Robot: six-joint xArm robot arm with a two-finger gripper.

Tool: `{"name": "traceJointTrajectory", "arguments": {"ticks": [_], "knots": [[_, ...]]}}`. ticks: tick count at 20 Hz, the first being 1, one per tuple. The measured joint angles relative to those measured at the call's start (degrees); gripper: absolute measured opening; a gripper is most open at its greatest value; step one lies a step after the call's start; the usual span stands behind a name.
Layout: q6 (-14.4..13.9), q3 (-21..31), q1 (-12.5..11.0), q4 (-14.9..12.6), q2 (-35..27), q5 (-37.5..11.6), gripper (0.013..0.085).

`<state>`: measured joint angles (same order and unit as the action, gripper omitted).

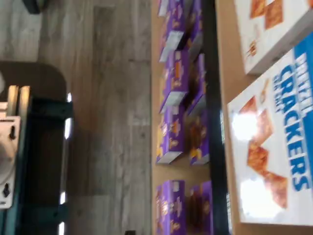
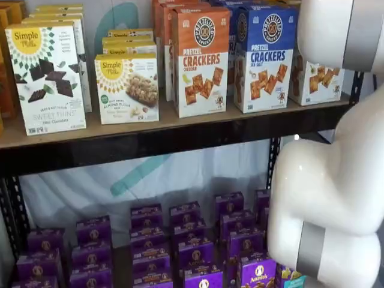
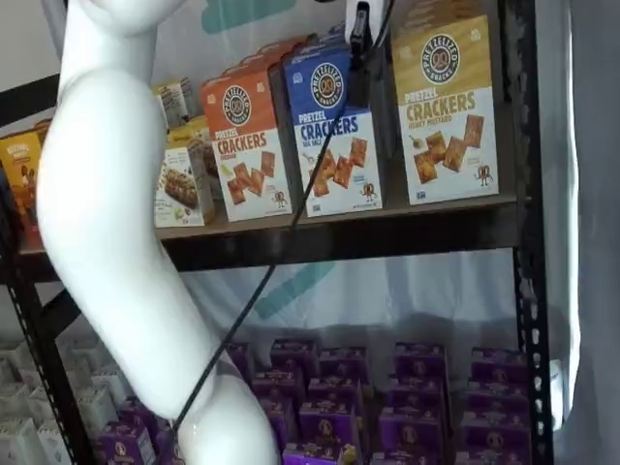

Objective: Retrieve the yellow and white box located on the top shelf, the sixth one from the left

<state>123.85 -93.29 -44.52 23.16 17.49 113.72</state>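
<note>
Grey wood-plank floor (image 1: 107,122) fills a good chunk of the wrist view, with the small purple boxes (image 1: 173,88) of the lower level next to it; the tan wooden top shelf with the dark front rail (image 3: 387,228) shows in both shelf views; the yellow and white box (image 3: 446,107) stands upright at the right end of that shelf, just beside the blue and white cracker box (image 3: 334,136), with the orange and white cracker box (image 3: 247,145) further left; the gripper (image 3: 358,82) hangs from the top edge in a shelf view, in front of the blue box's right edge, a black cable trailing below it; its fingers are spread apart with nothing between them; white Simple Mills boxes (image 2: 48,78) sit well to the left; the big white arm (image 2: 330,192) hides part of the yellow box in a shelf view
</note>
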Motion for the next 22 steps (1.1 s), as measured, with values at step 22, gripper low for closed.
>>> {"name": "traceJointTrajectory", "arguments": {"ticks": [22], "knots": [[-0.96,-0.17,-4.20,15.01,-1.75,-14.15,0.0850]]}}
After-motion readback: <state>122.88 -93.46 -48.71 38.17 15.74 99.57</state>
